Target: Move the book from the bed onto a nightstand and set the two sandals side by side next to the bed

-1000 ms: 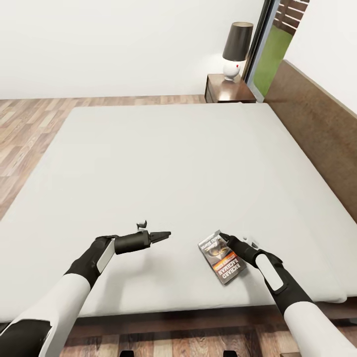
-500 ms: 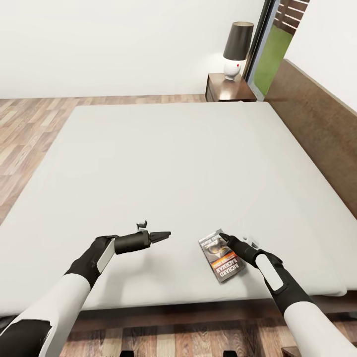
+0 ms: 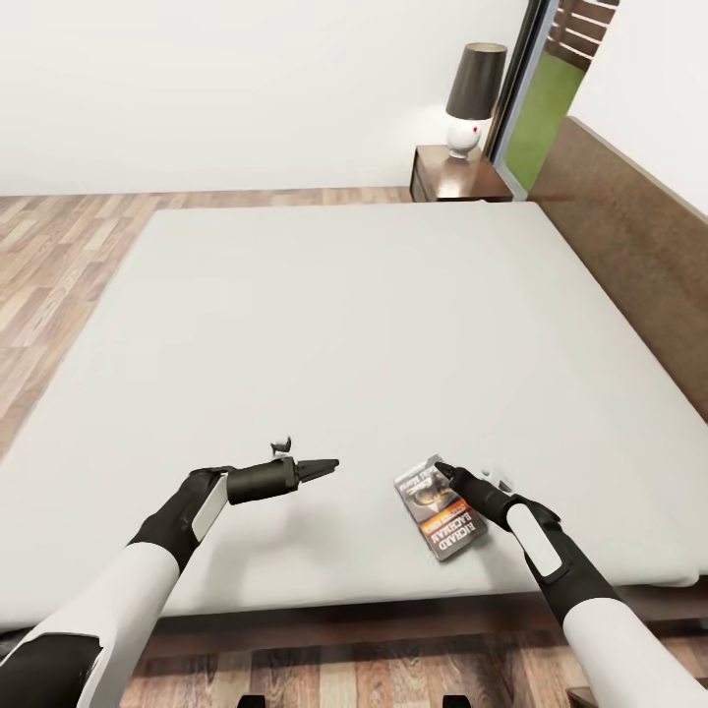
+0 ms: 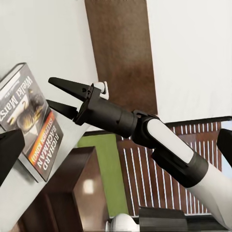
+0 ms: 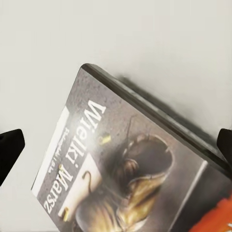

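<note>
R gripper (image 3: 444, 473) part-open, tips at book (image 3: 442, 507) on bed (image 3: 354, 324).

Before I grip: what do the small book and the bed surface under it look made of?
The dark grey paperback book looks like thin card with a smooth printed cover: a photo image and crisp lettering. The flat pale grey-white mattress appears matte fabric, plain and unwrinkled, though the render leaves the weave unclear.

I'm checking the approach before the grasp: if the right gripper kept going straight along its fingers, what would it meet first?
Most likely the book: the right gripper points at its cover, open, with the bed beneath. The remaining gap is hard to judge.
</note>
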Motion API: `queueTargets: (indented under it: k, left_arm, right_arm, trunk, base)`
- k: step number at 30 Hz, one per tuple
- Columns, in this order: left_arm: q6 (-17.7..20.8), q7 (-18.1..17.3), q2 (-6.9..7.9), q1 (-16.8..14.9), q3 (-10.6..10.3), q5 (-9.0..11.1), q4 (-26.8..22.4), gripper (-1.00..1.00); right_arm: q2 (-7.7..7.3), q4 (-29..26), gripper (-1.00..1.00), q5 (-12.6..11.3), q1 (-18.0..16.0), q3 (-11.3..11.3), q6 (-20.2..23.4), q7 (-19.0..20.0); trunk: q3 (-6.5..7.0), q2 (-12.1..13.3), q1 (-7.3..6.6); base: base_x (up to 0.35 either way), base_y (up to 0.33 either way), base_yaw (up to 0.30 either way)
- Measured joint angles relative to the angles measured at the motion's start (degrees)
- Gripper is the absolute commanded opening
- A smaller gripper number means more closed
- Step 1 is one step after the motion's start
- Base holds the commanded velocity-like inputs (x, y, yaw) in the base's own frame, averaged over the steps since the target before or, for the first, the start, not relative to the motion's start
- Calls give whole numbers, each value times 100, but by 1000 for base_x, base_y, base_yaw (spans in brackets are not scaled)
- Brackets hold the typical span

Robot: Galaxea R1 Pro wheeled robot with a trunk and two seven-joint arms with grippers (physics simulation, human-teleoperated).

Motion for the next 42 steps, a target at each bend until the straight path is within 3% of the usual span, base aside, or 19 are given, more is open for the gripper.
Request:
queueTargets:
  k: [42]
  left_arm:
    - [-2,0,0,0,0,5,0,100]
  right_arm:
    - [1,0,100,-1,-2,4,0,-2]
  trunk:
    - [0,0,0]
  base:
    - [-2,70,0]
